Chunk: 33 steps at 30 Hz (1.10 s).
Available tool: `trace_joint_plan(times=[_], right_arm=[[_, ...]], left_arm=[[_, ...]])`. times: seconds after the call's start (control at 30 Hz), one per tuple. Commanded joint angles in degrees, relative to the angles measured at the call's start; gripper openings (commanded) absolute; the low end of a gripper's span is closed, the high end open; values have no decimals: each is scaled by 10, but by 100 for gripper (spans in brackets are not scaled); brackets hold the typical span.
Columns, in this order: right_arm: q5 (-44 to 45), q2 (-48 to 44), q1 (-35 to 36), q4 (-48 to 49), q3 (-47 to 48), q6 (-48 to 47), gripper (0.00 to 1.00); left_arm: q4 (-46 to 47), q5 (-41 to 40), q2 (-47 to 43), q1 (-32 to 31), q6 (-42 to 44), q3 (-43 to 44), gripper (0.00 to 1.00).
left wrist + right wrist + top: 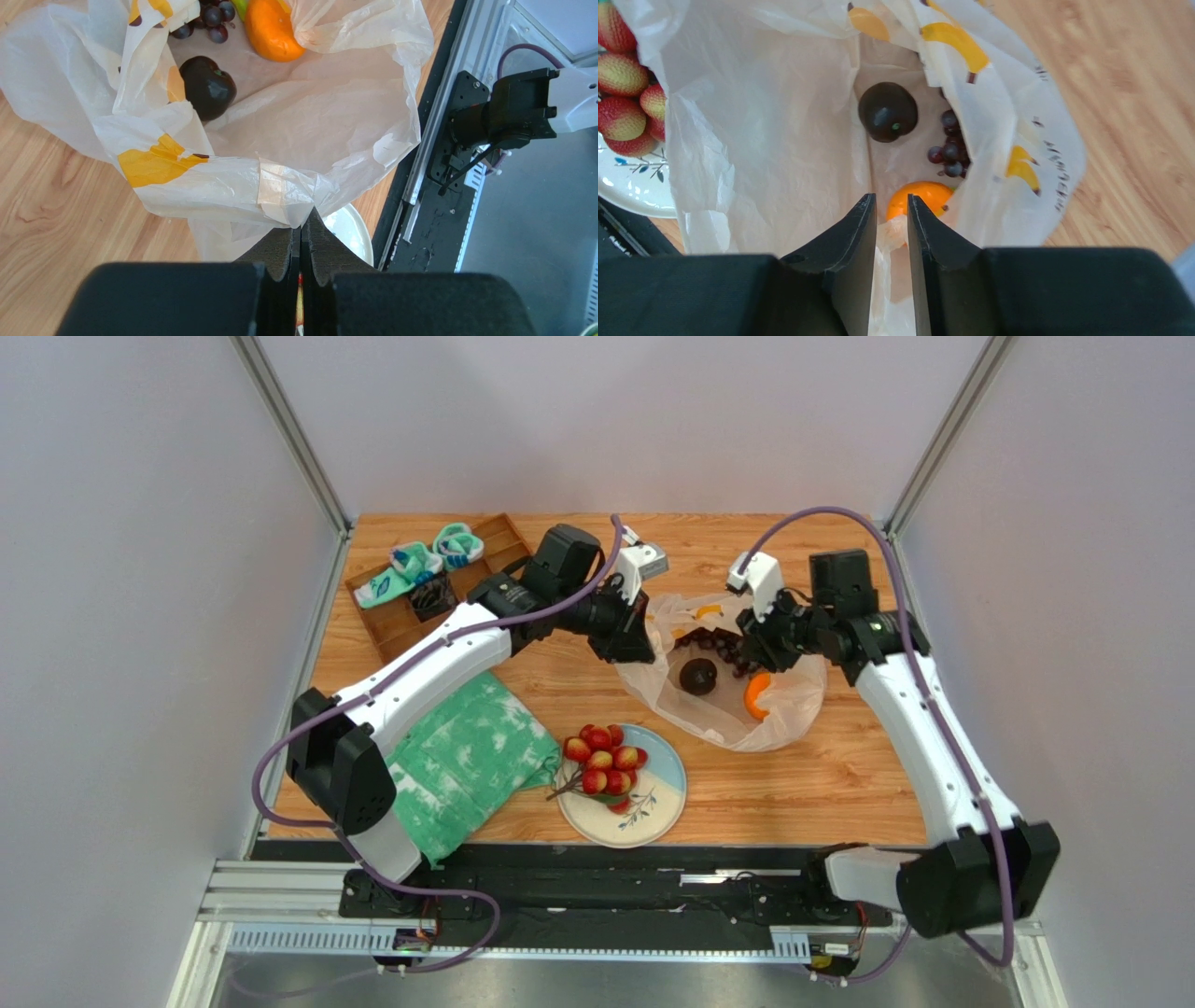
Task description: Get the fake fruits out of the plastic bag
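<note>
The plastic bag [730, 714] lies open on the table with the fake fruits inside: a dark round fruit [699, 674], a grape bunch [716, 641] and an orange [758, 695]. No banana shows clearly. The red ball cluster [603, 759] lies on a plate [657, 812]. My left gripper [302, 215] is shut on the bag's rim [281, 192] and looks into the bag at the dark fruit [207, 85] and orange [274, 31]. My right gripper [892, 203] is part open over the bag plastic [896, 231] at the opposite rim, the orange [920, 197] just beyond its tips.
A green-white cloth [463, 756] lies left of the plate. A wooden tray [421, 595] with teal items stands at the back left. The black rail [589, 875] runs along the near edge. Grey walls close in both sides.
</note>
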Motion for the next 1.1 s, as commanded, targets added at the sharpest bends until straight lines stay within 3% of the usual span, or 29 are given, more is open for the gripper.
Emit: trace_joint_plan(times=[0.0, 0.23, 0.33, 0.47, 0.5, 0.7, 0.93, 1.07], right_arm=[[-38, 86, 13, 22, -3, -24, 26], [-26, 152, 41, 30, 2, -55, 23], [-13, 175, 59, 39, -11, -44, 34], [13, 211, 72, 62, -18, 11, 64], [26, 220, 71, 67, -12, 22, 66], [154, 253, 32, 37, 6, 17, 61], [237, 158, 11, 41, -101, -57, 71], [266, 167, 12, 26, -104, -56, 73]], left_arm=[[18, 5, -35, 1, -36, -12, 0], [22, 3, -57, 2, -25, -42, 0], [15, 0, -59, 1, -14, -37, 0], [11, 3, -58, 1, -8, -38, 0], [12, 5, -59, 2, -7, -39, 0], [12, 14, -60, 1, -5, -40, 0], [20, 20, -51, 1, -6, -36, 0], [18, 27, -47, 1, -10, -33, 0]])
